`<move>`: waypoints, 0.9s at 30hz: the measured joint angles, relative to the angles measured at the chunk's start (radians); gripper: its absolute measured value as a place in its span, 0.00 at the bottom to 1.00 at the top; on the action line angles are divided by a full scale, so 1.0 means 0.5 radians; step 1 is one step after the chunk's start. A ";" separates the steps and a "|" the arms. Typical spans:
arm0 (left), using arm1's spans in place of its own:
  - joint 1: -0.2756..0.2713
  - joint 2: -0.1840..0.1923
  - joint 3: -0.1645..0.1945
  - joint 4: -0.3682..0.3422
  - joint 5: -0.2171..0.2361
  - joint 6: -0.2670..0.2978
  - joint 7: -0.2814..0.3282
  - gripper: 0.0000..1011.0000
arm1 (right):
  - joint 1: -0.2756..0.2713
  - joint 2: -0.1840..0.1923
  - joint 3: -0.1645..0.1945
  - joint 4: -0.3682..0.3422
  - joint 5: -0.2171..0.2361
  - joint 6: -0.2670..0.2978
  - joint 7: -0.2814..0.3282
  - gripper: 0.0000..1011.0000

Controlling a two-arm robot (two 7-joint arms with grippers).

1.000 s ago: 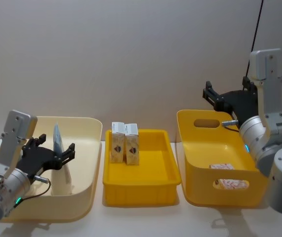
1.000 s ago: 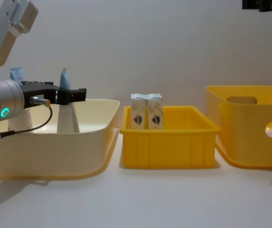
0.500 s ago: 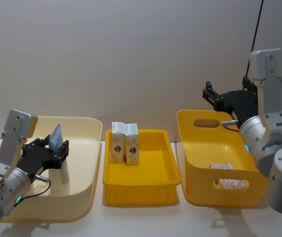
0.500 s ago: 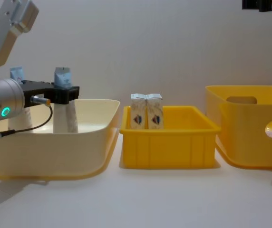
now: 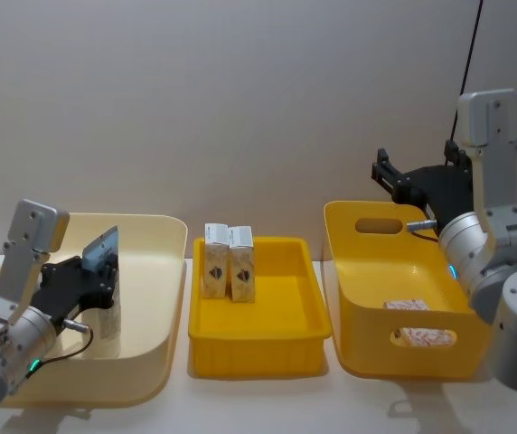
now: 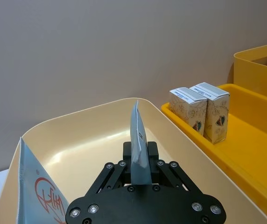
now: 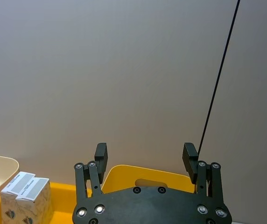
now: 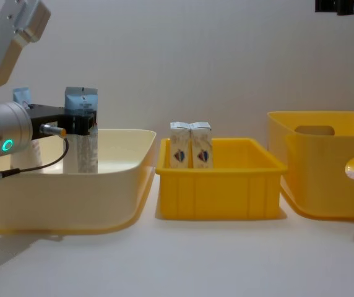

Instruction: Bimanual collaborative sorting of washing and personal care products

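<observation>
1. The left gripper hangs over the cream bin on the robot's left. Its fingers are pinched onto a tube, just below the tube's pale blue crimped end.
2. The tube stands upright inside the bin, blue end up, with its white body running down toward the bin floor. Whether its foot touches the floor cannot be told.
3. In the chest view the flat blue end faces the camera and rises above the bin's rim.
4. A second tube, with red lettering, stands in the same bin. It sits farther to the robot's left, behind the left arm, and apart from the held tube.
5. Two cartons stand upright and touch side by side at the back left of the tray.
6. The tray sits in the middle, between the cream bin and the deep bin.
7. The right gripper is in the air above the back of the deep bin on the robot's right. Its fingers are spread wide with nothing between them.
8. A white pack with red print lies inside the deep bin, seen over the rim and through the handle slot.
9. The three containers stand close together in a row on the white table.
</observation>
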 joint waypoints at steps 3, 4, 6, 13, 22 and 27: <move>0.000 0.000 0.000 0.000 0.001 0.000 0.001 0.18 | 0.000 0.000 0.000 0.000 0.000 0.000 0.000 0.99; 0.000 0.000 0.000 0.000 0.001 0.000 0.001 0.18 | 0.000 0.000 0.000 0.000 0.000 0.000 0.000 0.99; 0.000 0.000 0.000 0.000 0.001 0.000 0.001 0.18 | 0.000 0.000 0.000 0.000 0.000 0.000 0.000 0.99; -0.001 0.000 0.000 0.000 0.001 0.000 0.001 0.18 | 0.000 0.000 0.000 0.000 0.000 0.000 0.000 0.99; -0.001 0.000 0.000 0.000 0.001 0.000 0.000 0.18 | 0.000 0.000 0.000 0.000 0.000 0.000 0.000 0.99; 0.000 0.000 0.000 0.000 0.000 0.000 0.000 0.18 | 0.000 0.000 0.000 0.000 0.000 0.000 0.000 0.99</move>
